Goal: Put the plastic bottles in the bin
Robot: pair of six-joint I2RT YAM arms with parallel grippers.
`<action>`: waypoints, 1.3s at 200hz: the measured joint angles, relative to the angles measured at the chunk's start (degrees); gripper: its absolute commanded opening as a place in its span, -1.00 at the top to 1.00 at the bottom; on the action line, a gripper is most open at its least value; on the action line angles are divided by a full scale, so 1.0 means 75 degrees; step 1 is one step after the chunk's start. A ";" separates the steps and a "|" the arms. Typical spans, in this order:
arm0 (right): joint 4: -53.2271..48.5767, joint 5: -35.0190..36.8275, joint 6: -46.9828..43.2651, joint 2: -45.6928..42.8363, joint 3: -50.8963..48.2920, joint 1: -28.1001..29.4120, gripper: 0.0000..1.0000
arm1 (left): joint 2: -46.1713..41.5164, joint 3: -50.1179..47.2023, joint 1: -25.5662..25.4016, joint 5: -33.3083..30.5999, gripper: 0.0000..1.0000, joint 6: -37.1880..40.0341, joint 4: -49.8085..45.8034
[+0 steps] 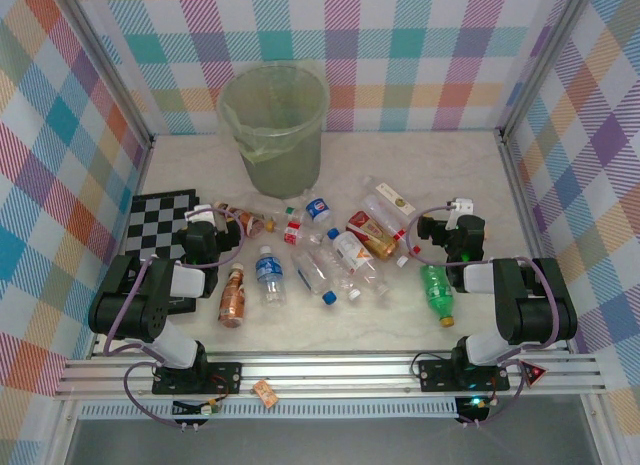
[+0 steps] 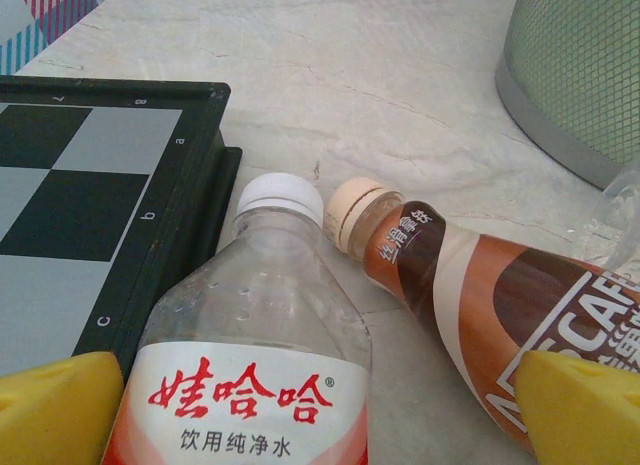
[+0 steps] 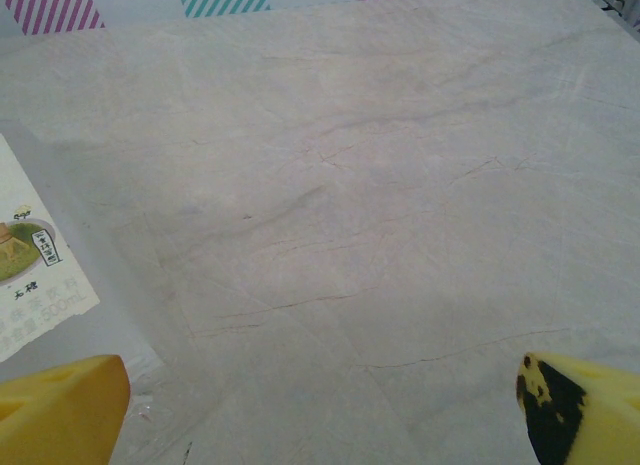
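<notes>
The bin (image 1: 273, 120) stands at the far side of the table (image 1: 480, 175), well apart from both arms. It is the largest thing here and needs no handling. The plastic bottles (image 1: 330, 255) lie scattered on their sides between the two arms, with a green one (image 1: 436, 290) nearest the right arm.

I judge them light, thin-walled and smooth. They are likely to roll and to dent under a hard pinch. I would grip across the barrel near the label, not at the tapering neck.

The left gripper (image 2: 320, 425) is spread wide. A clear water bottle (image 2: 265, 325) with a white cap lies between its yellow fingertips (image 2: 55, 410), cap pointing away. A brown coffee bottle (image 2: 470, 285) lies just beside it on the right, and the chessboard (image 2: 90, 185) on the left.

The right gripper (image 3: 320, 415) is likewise spread, over bare table. A clear labelled bottle (image 3: 40, 275) lies off past its left fingertip and is not between the jaws.
</notes>
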 measured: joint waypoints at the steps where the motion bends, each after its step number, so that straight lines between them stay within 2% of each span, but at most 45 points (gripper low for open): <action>1: 0.0000 -0.0003 0.0000 0.0000 0.0000 0.0000 -0.98 | 0.0000 0.0000 0.0000 0.0003 -0.99 0.0000 0.0000; 36: -0.0198 -0.0079 0.0000 -0.0006 0.0102 0.0000 -0.98 | -0.0003 0.0090 0.0000 0.0181 -0.99 0.0032 -0.0146; 65: -0.1693 -0.0087 0.0003 -0.0632 0.0746 0.0000 -0.98 | -0.0682 0.0478 -0.0023 0.0154 -1.00 0.0055 -0.1166; 92: -0.4794 0.0163 0.0385 -0.1381 0.2521 0.0000 -0.98 | -0.1982 0.1093 -0.0067 -0.0055 -1.00 -0.0201 -0.2652; 122: -0.8545 0.0163 0.1282 -0.1769 0.4686 0.0000 -0.98 | -0.3089 0.2611 -0.0067 -0.0064 -0.99 -0.1122 -0.5281; 144: -1.0789 -0.0026 0.1816 -0.2084 0.5082 0.0003 -0.98 | -0.3716 0.3523 -0.0073 0.0306 -0.99 -0.1848 -0.6968; 170: -1.2919 -0.0516 0.2282 -0.2084 0.4951 0.0052 -1.00 | -0.4383 0.3879 -0.0085 0.1373 -1.00 -0.2748 -0.8297; 193: -1.3846 -0.1005 0.2565 -0.2002 0.4628 0.0131 -0.94 | -0.4613 0.3885 -0.0099 0.2500 -1.00 -0.3471 -0.9101; 215: -1.4184 -0.1236 0.2669 -0.1816 0.4287 0.0157 -0.89 | -0.4645 0.3882 -0.0111 0.3485 -0.99 -0.4042 -0.9527; 260: -1.3991 -0.1550 0.2783 -0.1209 0.3727 0.0204 -0.81 | -0.4919 0.3666 -0.0294 0.4645 -1.00 -0.4899 -0.9489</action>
